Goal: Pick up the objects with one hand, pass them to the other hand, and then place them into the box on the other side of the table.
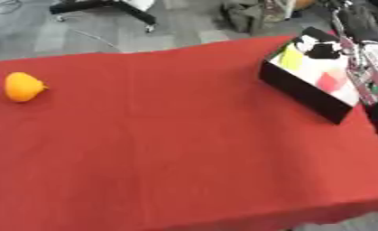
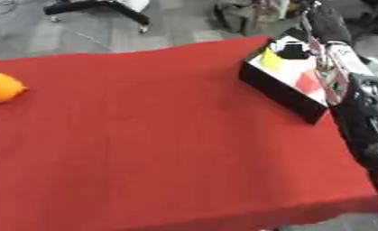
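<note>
You see the orange fruit (image 1: 24,86) at the far left, well apart from the box (image 1: 302,88) at the right, where the right hand (image 2: 327,34) reaches, fingers unclear, so your left arm is nearer.

A broad stretch of bare red tablecloth (image 1: 184,135) lies open between the small orange rounded object (image 1: 23,86) near the left edge and the black-walled rectangular box (image 1: 306,90) at the far right, beside the robot's black right arm (image 2: 365,117).
</note>
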Action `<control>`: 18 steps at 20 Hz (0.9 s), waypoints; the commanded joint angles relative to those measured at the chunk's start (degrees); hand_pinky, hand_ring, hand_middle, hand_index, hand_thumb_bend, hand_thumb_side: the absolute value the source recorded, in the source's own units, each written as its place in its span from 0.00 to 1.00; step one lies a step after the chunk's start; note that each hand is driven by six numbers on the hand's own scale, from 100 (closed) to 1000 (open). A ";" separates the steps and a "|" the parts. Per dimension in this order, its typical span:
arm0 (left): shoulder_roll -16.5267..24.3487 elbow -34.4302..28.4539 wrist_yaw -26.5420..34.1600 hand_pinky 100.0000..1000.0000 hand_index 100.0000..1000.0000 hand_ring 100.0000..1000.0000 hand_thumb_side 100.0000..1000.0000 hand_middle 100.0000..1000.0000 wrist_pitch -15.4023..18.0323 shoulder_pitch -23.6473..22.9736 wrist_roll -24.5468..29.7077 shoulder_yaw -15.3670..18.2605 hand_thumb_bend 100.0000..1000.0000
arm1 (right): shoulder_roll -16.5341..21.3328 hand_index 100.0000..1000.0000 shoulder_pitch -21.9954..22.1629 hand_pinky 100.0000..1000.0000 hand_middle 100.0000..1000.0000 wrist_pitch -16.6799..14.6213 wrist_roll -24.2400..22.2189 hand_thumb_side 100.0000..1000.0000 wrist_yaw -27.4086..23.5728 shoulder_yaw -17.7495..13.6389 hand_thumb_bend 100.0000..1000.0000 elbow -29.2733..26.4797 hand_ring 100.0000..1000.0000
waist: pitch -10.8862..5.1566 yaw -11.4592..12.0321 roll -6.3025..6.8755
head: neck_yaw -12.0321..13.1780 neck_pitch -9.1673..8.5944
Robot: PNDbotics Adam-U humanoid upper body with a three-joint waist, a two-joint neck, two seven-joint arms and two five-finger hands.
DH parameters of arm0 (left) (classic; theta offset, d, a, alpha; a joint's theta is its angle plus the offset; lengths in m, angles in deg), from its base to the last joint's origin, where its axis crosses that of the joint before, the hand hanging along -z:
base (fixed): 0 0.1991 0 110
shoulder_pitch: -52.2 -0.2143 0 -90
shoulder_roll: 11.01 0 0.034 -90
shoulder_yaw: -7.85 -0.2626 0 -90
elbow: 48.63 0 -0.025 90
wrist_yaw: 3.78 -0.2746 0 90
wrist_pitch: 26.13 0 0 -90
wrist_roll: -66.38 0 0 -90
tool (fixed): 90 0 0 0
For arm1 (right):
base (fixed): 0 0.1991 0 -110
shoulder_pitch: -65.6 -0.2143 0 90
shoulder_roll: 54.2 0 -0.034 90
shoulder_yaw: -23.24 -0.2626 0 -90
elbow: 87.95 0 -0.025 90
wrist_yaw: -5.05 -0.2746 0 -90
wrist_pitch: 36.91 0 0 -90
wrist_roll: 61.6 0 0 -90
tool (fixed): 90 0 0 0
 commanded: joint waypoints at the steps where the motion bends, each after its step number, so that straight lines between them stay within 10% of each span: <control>1: 6.79 3.94 -3.01 0.73 0.78 0.67 0.46 0.66 -2.37 3.43 1.34 -2.55 0.57 | -3.49 0.89 0.51 0.85 0.77 -2.80 3.01 0.37 3.08 4.31 0.14 -5.71 0.84 | -0.82 -0.68 0.06 | 5.19 -0.14; 3: 9.38 8.33 -5.74 0.75 0.79 0.68 0.36 0.66 -4.44 5.36 1.75 -4.62 0.67 | -6.89 0.85 3.10 0.85 0.74 -5.53 5.74 0.36 5.31 7.61 0.04 -10.14 0.84 | -0.72 -1.98 -0.07 | 7.49 -0.14; 5: 9.20 23.19 -19.62 0.75 0.78 0.68 0.29 0.66 -3.38 10.95 -0.35 -6.55 0.68 | -8.32 0.83 12.04 0.85 0.72 -14.44 10.36 0.35 7.47 7.75 0.00 -28.71 0.83 | -0.36 -4.01 -0.46 | 9.95 -0.14; 10: 7.10 43.16 -47.22 0.76 0.78 0.67 0.20 0.65 0.44 18.94 -6.57 -2.19 0.70 | -8.88 0.80 18.15 0.85 0.70 -18.17 1.69 0.34 0.44 6.63 0.00 -46.18 0.84 | 1.36 -6.35 -1.24 | 12.83 -0.14; 18: 7.92 47.27 -46.87 0.74 0.74 0.66 0.23 0.64 -0.37 20.62 -13.34 0.91 0.63 | -8.86 0.78 18.57 0.85 0.68 -17.88 -2.30 0.33 -4.37 5.54 0.00 -50.46 0.83 | 4.96 -9.28 -1.51 | 14.28 -0.14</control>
